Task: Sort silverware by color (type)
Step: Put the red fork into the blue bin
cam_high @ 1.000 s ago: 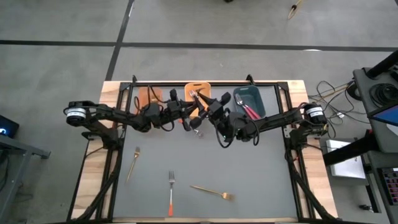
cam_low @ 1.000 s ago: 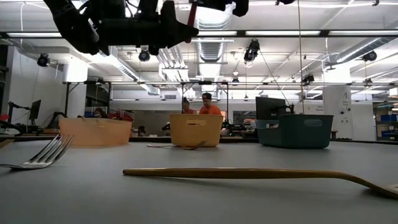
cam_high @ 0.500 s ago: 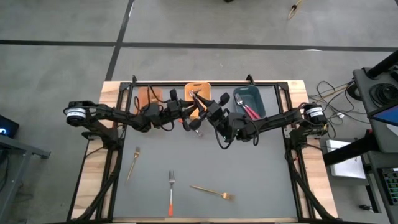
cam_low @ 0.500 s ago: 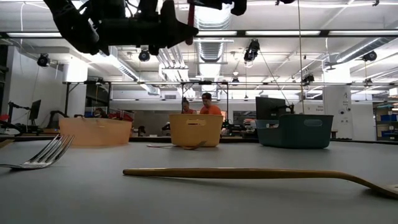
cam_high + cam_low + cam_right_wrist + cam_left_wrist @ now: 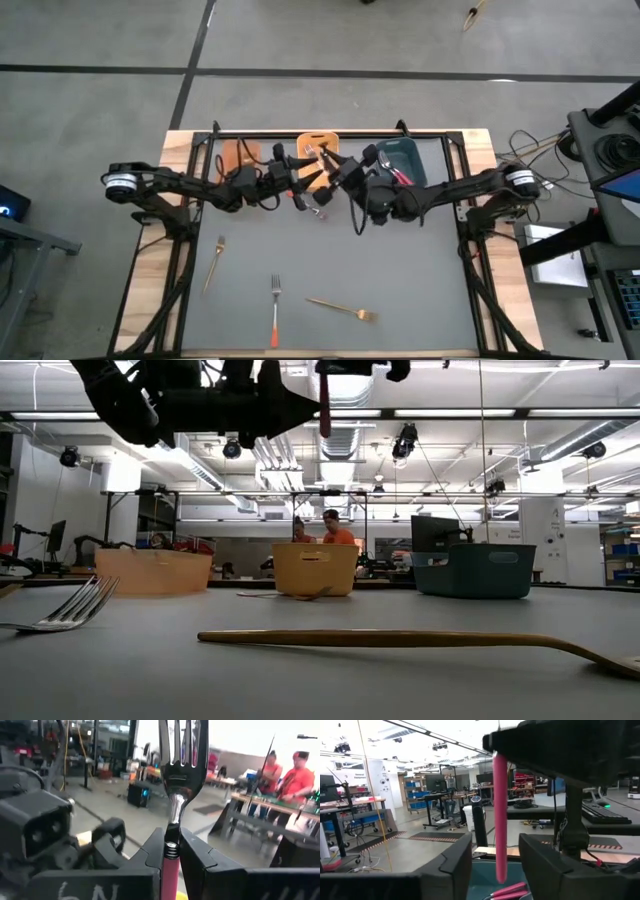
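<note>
Both arms reach in from the table's side edges and meet near the middle of its far edge, held well above the surface. The right gripper (image 5: 171, 851) has its fingers clamped on the neck of a pink-handled fork (image 5: 176, 785). Facing it closely, the left gripper (image 5: 496, 857) has its fingers spread apart, touching nothing.

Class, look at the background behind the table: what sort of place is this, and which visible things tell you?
Probably an industrial robotics lab or workshop: exposed silver ceiling ductwork, workbenches with computer monitors, and blue storage bins on shelving.
</note>
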Robot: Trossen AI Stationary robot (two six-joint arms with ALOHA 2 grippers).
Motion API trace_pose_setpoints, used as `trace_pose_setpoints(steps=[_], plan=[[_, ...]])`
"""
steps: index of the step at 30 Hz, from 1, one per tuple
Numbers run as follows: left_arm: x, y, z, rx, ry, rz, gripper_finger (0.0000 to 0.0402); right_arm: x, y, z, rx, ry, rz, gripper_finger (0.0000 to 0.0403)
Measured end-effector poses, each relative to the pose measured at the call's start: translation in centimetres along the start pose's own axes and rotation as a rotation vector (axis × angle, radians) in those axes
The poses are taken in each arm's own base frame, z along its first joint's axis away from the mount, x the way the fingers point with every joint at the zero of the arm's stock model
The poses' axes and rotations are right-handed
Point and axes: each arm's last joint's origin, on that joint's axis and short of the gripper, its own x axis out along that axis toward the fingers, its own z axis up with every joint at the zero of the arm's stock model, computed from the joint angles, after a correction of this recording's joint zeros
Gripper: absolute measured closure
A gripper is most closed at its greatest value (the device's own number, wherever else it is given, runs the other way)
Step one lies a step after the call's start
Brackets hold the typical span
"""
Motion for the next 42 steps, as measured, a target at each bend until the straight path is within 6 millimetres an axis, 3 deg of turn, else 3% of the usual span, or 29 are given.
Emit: trace_pose_setpoints(steps=[6, 12, 18, 28, 32, 42], plan=[[0.0, 0.0, 0.0, 0.019, 0.008, 0.001, 0.0219, 0.1, -4.0, 1.4, 0.006, 0.239, 0.001, 0.0376], [0.0, 0.2, -0.1, 0.037, 0.019, 0.005, 0.0207, 2.3, -8.0, 1.4, 0.011, 0.561, 0.054, 0.0376], [0.1, 1.0, -0.6, 0.053, 0.063, 0.029, 0.0211, 4.3, -12.2, 0.1, 0.01, 0.805, 0.101, 0.0376], [0.3, 2.7, -1.4, 0.07, 0.13, 0.081, 0.0212, 6.8, -19.9, -3.8, 0.151, 1.169, 0.161, 0.0376], [0.3, 3.1, -1.4, 0.067, 0.131, 0.094, 0.0212, 7.4, -21.7, -5.7, 0.189, 1.307, 0.158, 0.0376], [0.3, 3.3, -1.4, 0.087, 0.129, 0.099, 0.0212, 6.6, -23.3, -9.1, 0.179, 1.698, 0.122, 0.0376]])
